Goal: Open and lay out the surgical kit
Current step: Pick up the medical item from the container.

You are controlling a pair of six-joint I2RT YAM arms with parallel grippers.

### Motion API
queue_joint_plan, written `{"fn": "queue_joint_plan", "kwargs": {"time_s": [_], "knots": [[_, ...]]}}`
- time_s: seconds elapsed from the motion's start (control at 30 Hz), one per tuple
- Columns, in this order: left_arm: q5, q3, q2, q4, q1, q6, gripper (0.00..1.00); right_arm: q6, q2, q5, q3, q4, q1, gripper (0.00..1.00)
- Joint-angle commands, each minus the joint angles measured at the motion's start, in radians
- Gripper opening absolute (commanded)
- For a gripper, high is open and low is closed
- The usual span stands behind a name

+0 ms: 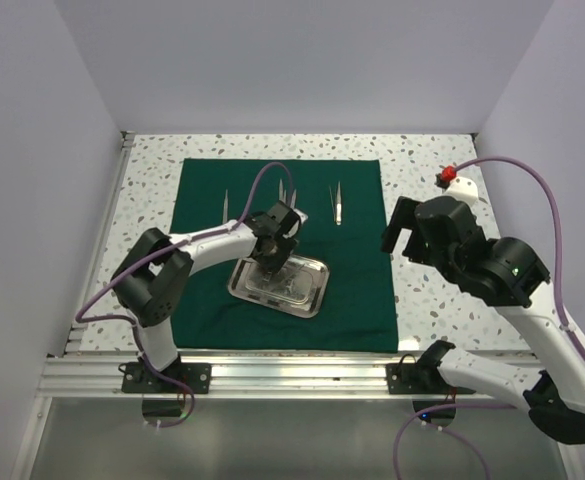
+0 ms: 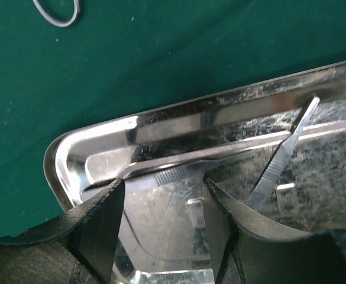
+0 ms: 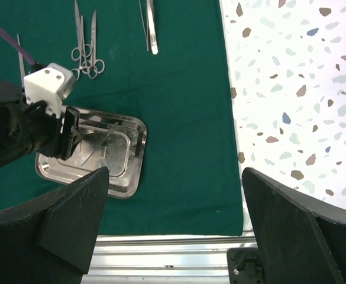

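White walls [image 1: 302, 60] enclosed a speckled terrazzo desk [image 1: 427, 160], an aluminium rail [image 1: 292, 372] along its near edge.

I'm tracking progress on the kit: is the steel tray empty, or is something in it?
Not empty. The left wrist view shows a slim silver instrument lying in the steel tray, tip at its wall.

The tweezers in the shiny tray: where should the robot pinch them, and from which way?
Probably on the ribbed middle of the tweezers, coming down from above with the left gripper, a finger on each side. They lie slanted, tip against the wall of the steel tray, so a sideways reach would likely hit the rim.
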Motion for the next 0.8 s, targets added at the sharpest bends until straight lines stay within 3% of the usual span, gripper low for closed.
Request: {"fn": "queue_joint_plan", "kwargs": {"time_s": [0.0,0.33,0.5,0.77], "knots": [[-0.018,0.008,0.044,0.059,0.008,0.025,0.58,-0.002,0.009,0.015,0.045,-0.025,0.001,0.98],[0.016,0.039,0.148,0.056,0.065,0.020,0.57,-0.008,0.028,0.018,0.054,-0.023,0.001,0.98],[0.114,0.033,0.196,0.045,0.138,-0.010,0.50,-0.018,0.044,0.025,0.061,-0.017,0.002,0.98],[0.215,-0.001,0.259,0.056,0.148,-0.014,0.35,-0.021,0.049,0.036,0.054,-0.005,0.002,0.98]]}}
